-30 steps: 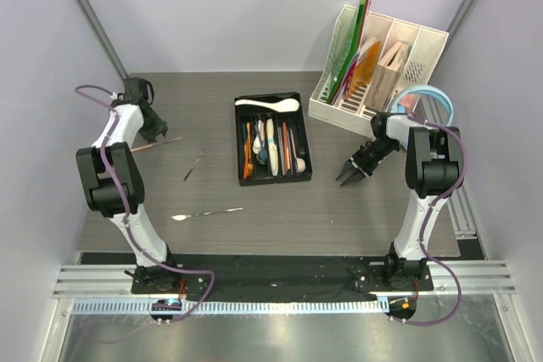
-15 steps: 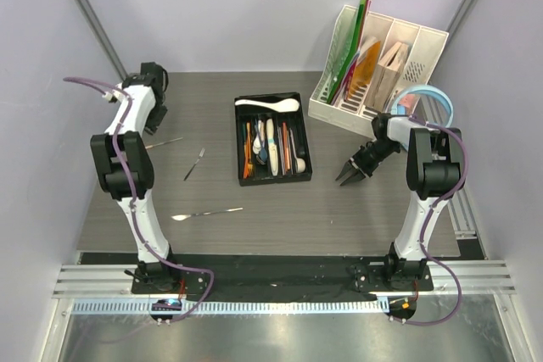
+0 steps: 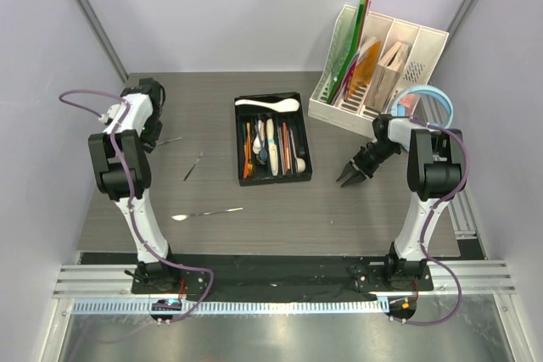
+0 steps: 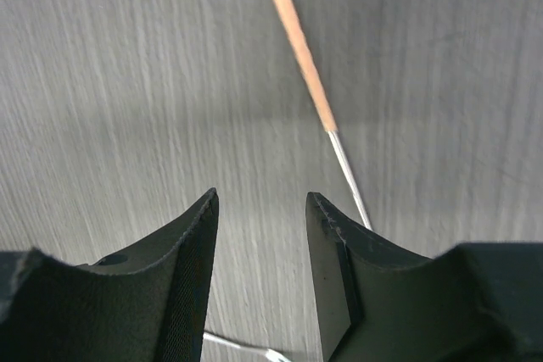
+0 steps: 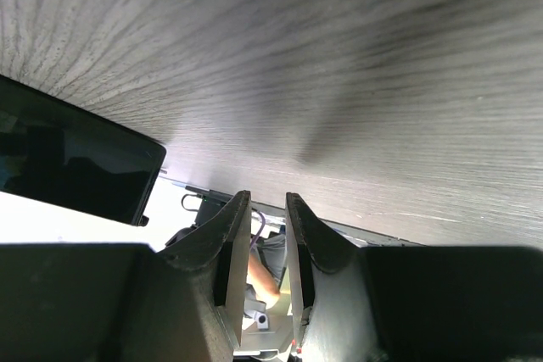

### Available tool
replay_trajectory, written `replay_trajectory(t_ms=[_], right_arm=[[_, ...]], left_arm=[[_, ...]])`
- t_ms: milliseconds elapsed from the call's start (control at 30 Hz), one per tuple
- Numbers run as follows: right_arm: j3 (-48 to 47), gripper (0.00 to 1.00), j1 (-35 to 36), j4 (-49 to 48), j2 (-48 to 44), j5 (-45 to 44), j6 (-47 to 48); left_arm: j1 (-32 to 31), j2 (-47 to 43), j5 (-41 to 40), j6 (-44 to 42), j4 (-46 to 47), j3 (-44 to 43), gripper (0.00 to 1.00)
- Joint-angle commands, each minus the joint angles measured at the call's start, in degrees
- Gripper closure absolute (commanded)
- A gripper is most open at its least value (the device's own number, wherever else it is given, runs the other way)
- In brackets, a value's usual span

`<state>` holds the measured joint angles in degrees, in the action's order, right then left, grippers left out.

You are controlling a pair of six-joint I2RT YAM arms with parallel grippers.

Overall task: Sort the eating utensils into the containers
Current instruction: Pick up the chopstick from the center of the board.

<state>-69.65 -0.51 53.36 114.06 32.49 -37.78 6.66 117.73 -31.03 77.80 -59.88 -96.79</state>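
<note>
The black cutlery tray (image 3: 304, 152) lies mid-table and holds several utensils, with a white ceramic spoon (image 3: 267, 105) across its far end. A chopstick (image 3: 171, 140) with a wooden handle and a thin metal shaft lies left of the tray. It also shows in the left wrist view (image 4: 303, 55). My left gripper (image 3: 153, 133) (image 4: 259, 235) is open and empty, low over the table just beside the chopstick's shaft. A small steel utensil (image 3: 194, 165) and a long steel spoon (image 3: 208, 212) lie loose on the table. My right gripper (image 3: 346, 180) (image 5: 267, 243) is narrowly open and empty, right of the tray.
A white slotted file organiser (image 3: 377, 65) stands at the back right, with light-blue headphones (image 3: 431, 97) beside it. A corner of the black tray (image 5: 68, 158) shows in the right wrist view. Grey walls close in on both sides.
My left wrist has shifted a little and come slightly down near the chopstick. The right arm has not moved.
</note>
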Motion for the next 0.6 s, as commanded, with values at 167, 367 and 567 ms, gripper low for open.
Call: replay_trajectory(t_ms=[167,367,567], right_arm=[[3.3,0.71,0.2,1.8,4.0,2.3,-0.5],[3.1,0.71,0.2,1.8,4.0,2.1,-0.6],[3.1,0.71,0.2,2.3,4.0,1.9,-0.8]], left_arm=[[4.1,-1.1,-2.2,1.4,3.5,1.6,0.54],[4.6,0.4,-0.9,-0.4,5.8,1.0,0.54],[5.2,3.3,1.1,-1.8,5.6,-0.5,0.55]])
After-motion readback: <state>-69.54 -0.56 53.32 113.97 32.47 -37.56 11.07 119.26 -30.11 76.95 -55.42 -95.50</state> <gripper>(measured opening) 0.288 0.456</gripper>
